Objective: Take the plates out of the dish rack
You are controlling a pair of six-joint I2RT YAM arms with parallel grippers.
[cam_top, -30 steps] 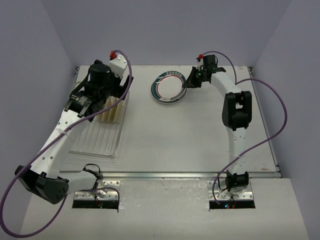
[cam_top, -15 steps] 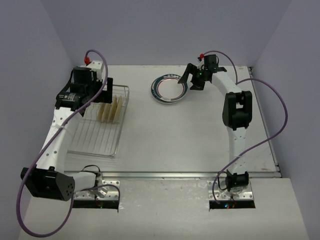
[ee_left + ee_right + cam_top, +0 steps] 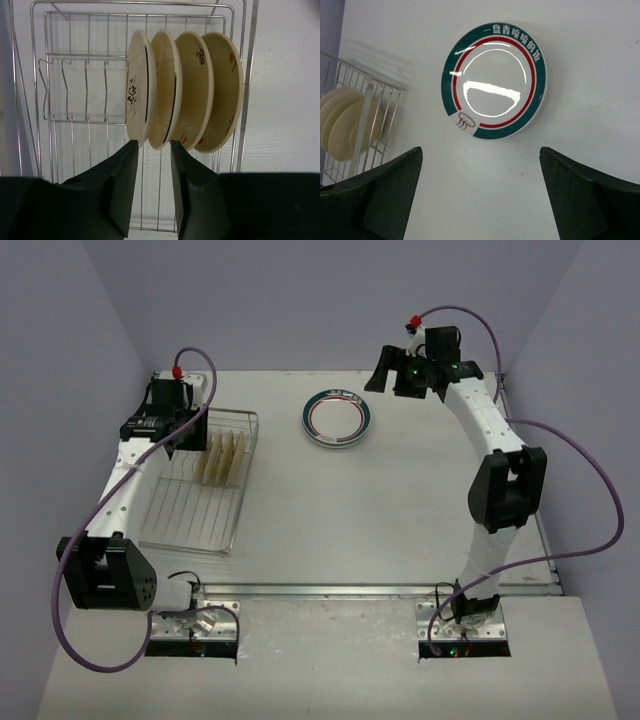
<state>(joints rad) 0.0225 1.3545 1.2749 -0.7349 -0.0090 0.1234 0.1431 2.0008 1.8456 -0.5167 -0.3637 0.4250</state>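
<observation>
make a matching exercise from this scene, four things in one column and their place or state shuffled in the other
1. teal-rimmed plate
2. cream plates
3. left gripper
4. right gripper

a. jaws wide apart, holding nothing
b. standing on edge in the dish rack
c. lying flat on the table
d. fingers close together, over the rack

Pairs: 1-c, 2-b, 3-d, 4-a

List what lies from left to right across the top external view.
Left gripper → four cream round plates standing on edge → white round plate with dark teal rim and red ring → right gripper
</observation>
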